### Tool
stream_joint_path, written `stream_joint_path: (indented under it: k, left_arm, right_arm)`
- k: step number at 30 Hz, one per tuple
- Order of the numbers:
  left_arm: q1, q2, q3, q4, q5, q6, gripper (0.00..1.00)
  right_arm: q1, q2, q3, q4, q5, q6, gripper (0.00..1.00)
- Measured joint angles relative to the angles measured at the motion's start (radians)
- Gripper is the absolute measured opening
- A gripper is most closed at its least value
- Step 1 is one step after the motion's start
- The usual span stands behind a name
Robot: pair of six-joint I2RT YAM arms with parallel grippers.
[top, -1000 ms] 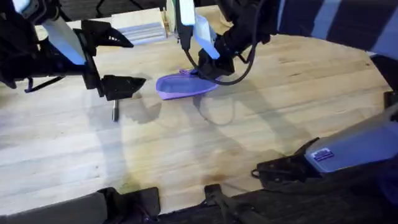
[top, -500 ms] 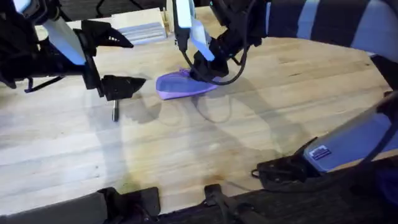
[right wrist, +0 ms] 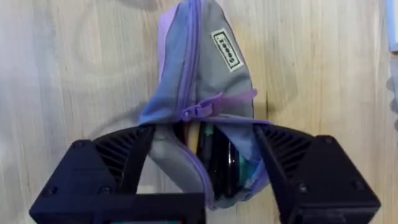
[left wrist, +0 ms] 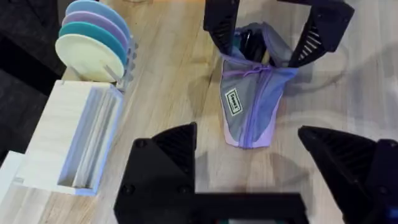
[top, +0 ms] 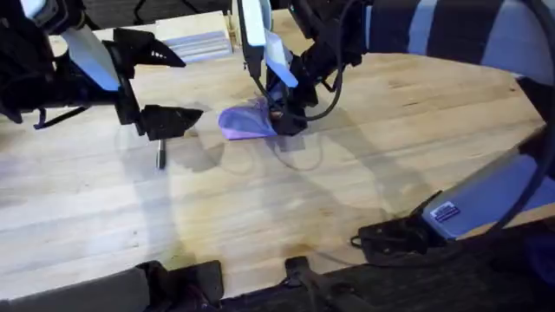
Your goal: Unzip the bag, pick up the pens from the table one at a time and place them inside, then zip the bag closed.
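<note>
Pale wooden rack (left wrist: 74,146) of pastel plates (left wrist: 93,40), dark floor beyond.

Robot lab: two-arm wooden table (top: 347,199)

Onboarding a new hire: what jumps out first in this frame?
The purple bag at the table's far middle, half unzipped with pens inside. The right tool straddles its open end. The left tool hangs open above a lone pen at the left.
</note>
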Motion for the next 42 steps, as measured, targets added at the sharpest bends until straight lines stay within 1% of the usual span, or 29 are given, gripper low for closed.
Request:
stream_joint_path:
  k: [17,20,26,29,31,33,38,40,42]
  left_arm:
    - [0.000,0.000,0.000,0.000,0.000,0.000,0.993]
    - [0.000,0.000,0.000,0.000,0.000,0.000,0.992]
    - [0.000,0.000,0.000,-0.009,-0.002,0.000,0.993]
    - [0.000,0.000,0.000,-0.022,-0.025,-0.012,0.993]
    - [0.000,0.000,0.000,-0.023,-0.060,-0.047,0.993]
    - [0.000,0.000,0.000,-0.024,-0.105,-0.096,0.993]
    - [0.000,0.000,0.003,-0.026,-0.234,-0.250,0.994]
    - [0.000,0.000,0.014,-0.025,-0.302,-0.329,0.995]
    - [0.000,0.000,0.030,-0.007,-0.380,-0.423,0.995]
  right_arm:
    - [0.000,-0.013,0.000,0.008,0.004,0.019,0.997]
    - [0.000,-0.061,0.000,0.008,0.003,0.047,0.997]
    - [0.010,-0.242,0.000,0.017,-0.020,0.143,0.998]
    - [-0.010,-0.316,0.000,0.016,-0.028,0.223,0.998]
    - [-0.039,-0.358,0.000,0.016,-0.031,0.292,0.998]
    - [-0.078,-0.398,0.000,0.016,-0.031,0.375,0.998]
    - [-0.171,-0.475,0.000,0.008,-0.031,0.547,0.998]
    - [-0.200,-0.499,0.000,0.000,-0.031,0.591,0.998]
    - [-0.222,-0.518,0.000,-0.004,-0.031,0.622,0.998]
